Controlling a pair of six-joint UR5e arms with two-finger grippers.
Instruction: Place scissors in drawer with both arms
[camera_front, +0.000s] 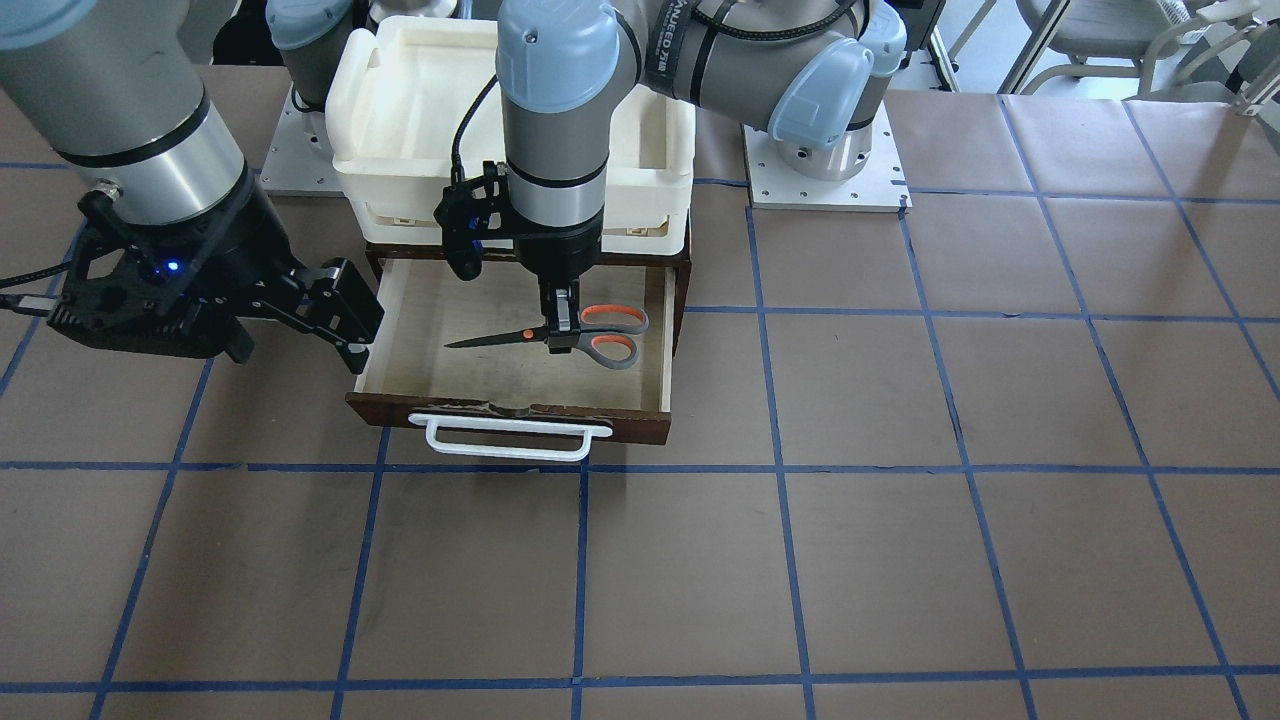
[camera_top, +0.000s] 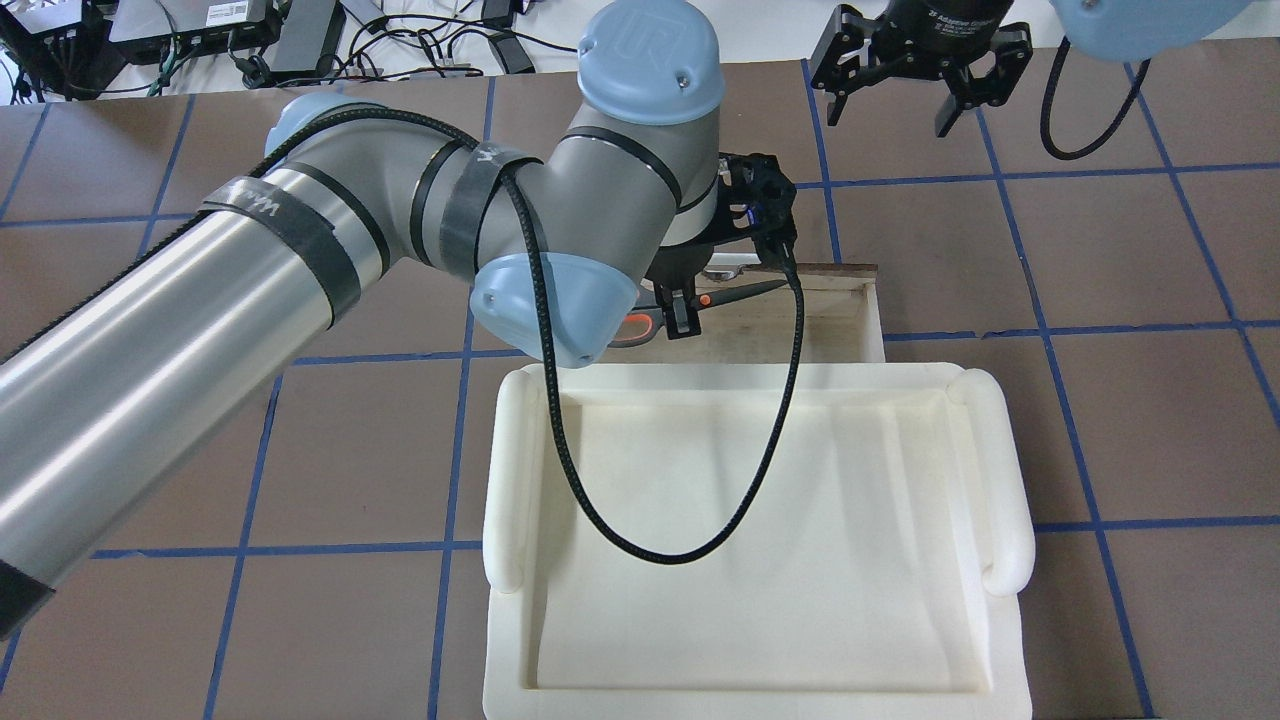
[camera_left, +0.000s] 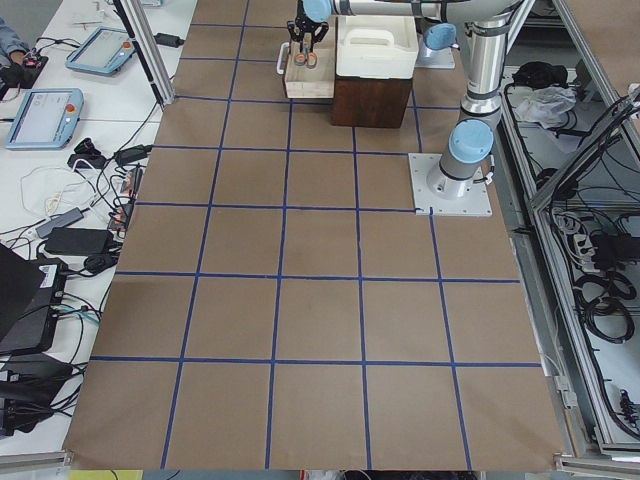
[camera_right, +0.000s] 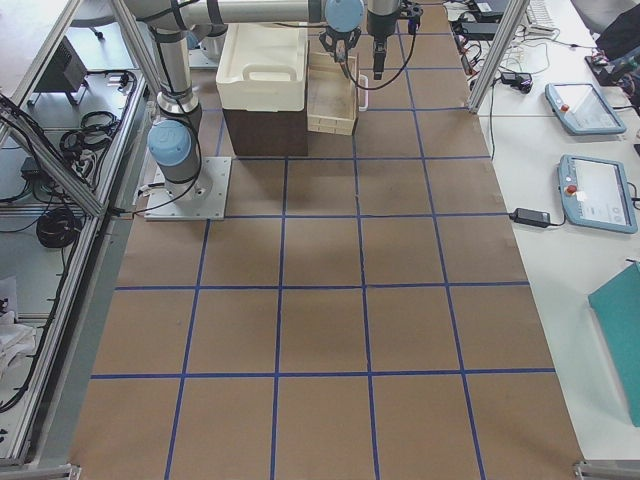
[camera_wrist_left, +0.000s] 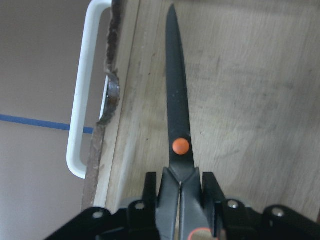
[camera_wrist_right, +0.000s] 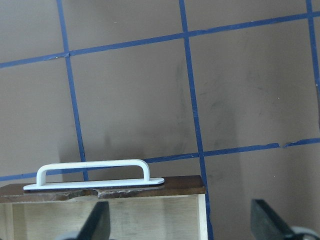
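Note:
The scissors (camera_front: 495, 340) are above the open drawer (camera_front: 400, 330), blades pointing toward the view's left, well above the pale plywood floor. My left gripper (camera_front: 563, 328) points straight down and is shut on them just behind the orange pivot. In the left wrist view the blades (camera_wrist_left: 177, 110) are closed and run along the drawer front, with fingers (camera_wrist_left: 210, 192) on both sides. The overhead view shows the blade (camera_top: 740, 292) past my left gripper (camera_top: 682, 312). My right gripper (camera_front: 355, 325) is open and empty beside the drawer's side. Its wrist view looks down on the white bar handle (camera_wrist_right: 92, 169).
A cream-white plastic tray (camera_front: 400, 120) sits on the dark wood cabinet above the drawer and fills the lower overhead view (camera_top: 510, 470). The left arm's black cable (camera_top: 650, 545) hangs over it. The table is brown paper with blue tape lines (camera_front: 780, 470).

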